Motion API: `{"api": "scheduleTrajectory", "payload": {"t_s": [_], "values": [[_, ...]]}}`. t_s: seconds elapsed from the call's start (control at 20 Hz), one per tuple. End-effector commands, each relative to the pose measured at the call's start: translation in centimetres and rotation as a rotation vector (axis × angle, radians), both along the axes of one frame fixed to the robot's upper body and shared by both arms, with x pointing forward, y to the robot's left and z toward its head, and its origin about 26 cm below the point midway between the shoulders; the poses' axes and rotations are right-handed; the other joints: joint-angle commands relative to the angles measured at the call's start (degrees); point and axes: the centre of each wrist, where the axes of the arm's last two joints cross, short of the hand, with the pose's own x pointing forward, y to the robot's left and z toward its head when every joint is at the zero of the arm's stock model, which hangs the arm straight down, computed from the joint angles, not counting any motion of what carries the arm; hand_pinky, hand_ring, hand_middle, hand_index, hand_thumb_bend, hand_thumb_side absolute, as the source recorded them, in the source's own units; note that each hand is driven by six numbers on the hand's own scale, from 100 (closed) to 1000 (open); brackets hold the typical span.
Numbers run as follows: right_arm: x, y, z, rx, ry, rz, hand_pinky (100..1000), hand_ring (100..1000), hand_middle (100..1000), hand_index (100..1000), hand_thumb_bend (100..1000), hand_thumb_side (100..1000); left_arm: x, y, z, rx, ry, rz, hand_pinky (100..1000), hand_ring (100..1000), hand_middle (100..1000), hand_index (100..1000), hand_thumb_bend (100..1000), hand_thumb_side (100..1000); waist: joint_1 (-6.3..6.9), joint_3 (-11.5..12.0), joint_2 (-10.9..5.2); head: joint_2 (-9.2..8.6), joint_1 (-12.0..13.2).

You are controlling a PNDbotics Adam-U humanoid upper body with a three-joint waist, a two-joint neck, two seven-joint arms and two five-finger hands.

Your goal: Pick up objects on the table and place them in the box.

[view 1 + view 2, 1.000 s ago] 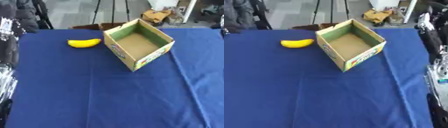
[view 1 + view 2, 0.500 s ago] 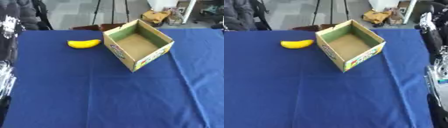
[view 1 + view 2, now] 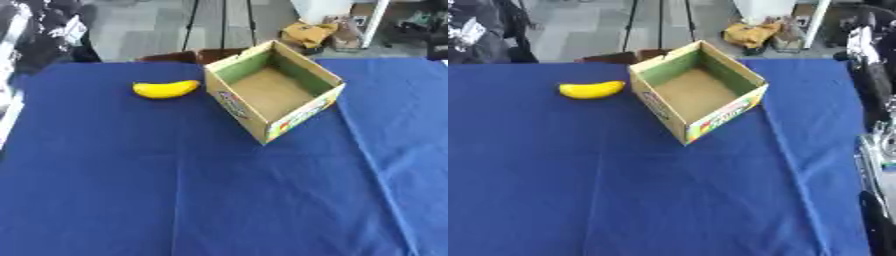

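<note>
Banana (image 3: 165, 89) beside open box (image 3: 273, 90) | robot hands: state can't be told (arms at edges)

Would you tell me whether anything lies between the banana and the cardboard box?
Nothing does: in the left eye view only a short bare strip of blue tablecloth separates the banana from the box.

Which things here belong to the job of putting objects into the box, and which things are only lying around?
Belong to the job:
- banana, on the blue cloth, to the left of the box
- cardboard box, open and with nothing in it

Only lying around:
- blue cloth that covers the table
- brownish bundle on the floor beyond the table
- tripod legs beyond the table
</note>
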Motion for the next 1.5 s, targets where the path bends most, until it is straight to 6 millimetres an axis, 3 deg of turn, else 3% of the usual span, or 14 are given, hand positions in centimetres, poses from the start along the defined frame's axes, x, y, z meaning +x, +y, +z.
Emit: {"api": "scheduleTrajectory", "payload": {"t_s": [0.05,0.4,0.65,1.05,1.25,1.5], "values": [[0.0,-0.1,1.3,-0.032,-0.032,0.021,549,622,595,775,100,593,0.8,1.1,2.3,0.126,0.02,0.058,717,707,699,767,672,784,0.49,-1.24,-0.23,-0.86,0.81],[0.2,0.6,1.7,-0.055,-0.033,0.063,549,623,594,776,100,601,4.5,-0.5,3.6,0.239,0.171,0.122,733,699,685,757,737,790,1.63,-4.22,0.68,-1.54,2.16],[0.4,0.9,1.9,-0.064,-0.033,0.087,549,624,593,777,100,594,6.3,1.0,3.0,0.259,0.292,0.19,737,695,680,755,682,759,2.19,-6.33,1.33,-2.48,3.18],[0.4,0.9,1.9,-0.058,-0.034,0.087,549,624,593,778,100,595,8.5,3.4,-0.5,0.341,0.384,0.259,749,704,687,767,540,693,2.22,-7.34,2.04,-3.27,2.7],[0.4,0.8,1.9,-0.055,-0.034,0.086,549,624,592,778,100,591,9.2,4.2,-2.4,0.392,0.401,0.269,753,704,686,769,517,683,2.27,-7.36,2.3,-3.41,2.5],[0.4,0.8,1.9,-0.053,-0.035,0.089,550,625,592,778,100,596,9.4,4.6,-3.5,0.455,0.38,0.263,752,704,686,772,490,679,2.31,-7.36,2.64,-3.61,2.31]]}}
